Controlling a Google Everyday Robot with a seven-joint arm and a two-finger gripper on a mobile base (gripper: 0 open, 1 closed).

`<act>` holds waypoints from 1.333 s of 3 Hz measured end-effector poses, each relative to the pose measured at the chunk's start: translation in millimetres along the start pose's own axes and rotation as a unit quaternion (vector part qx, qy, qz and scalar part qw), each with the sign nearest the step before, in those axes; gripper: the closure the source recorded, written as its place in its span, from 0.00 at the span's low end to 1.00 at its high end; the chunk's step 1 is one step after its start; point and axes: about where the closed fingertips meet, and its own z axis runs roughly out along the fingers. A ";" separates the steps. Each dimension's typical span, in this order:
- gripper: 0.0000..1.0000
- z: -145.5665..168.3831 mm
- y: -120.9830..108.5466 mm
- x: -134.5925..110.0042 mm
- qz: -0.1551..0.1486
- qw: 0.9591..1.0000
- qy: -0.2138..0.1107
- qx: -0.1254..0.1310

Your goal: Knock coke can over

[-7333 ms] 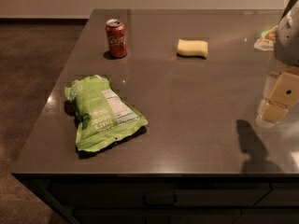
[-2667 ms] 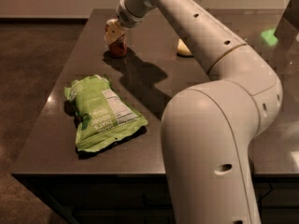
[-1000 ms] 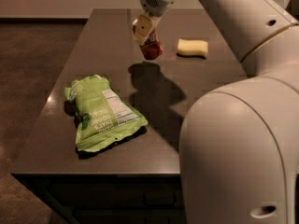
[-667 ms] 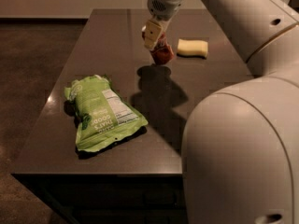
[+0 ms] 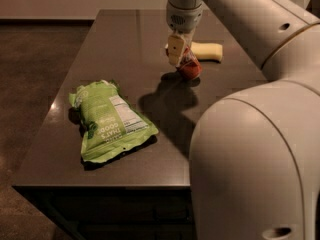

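Camera view: a dark brown table fills the scene. A green bag lies flat near its front left edge, at about 8 o'clock from the coke can and well apart from it. A pale yellow sponge lies at about 2 o'clock from the can, just beside it. The robot's bulky pale arm takes up the area from 3 to 6 o'clock, hiding the table's right near corner, and reaches up and over to come down from 12 o'clock.

The gripper hangs at the end of that arm, right over the table's far middle, and is against the can at the can's upper left side. It is open about as wide as the can, and it grips the can. The can stands tilted, its top leaning toward 11 o'clock under the gripper, with its shadow on the table at 7 o'clock.
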 end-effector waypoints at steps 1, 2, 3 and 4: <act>0.62 4.1 3.1 14.6 -0.011 0.999 0.035 0.007; 0.39 7.1 7.1 25.6 -0.020 0.998 0.058 0.009; 0.08 11.7 14.0 34.9 -0.028 0.997 0.073 0.007; 0.00 14.5 10.4 30.1 -0.029 0.997 0.065 0.014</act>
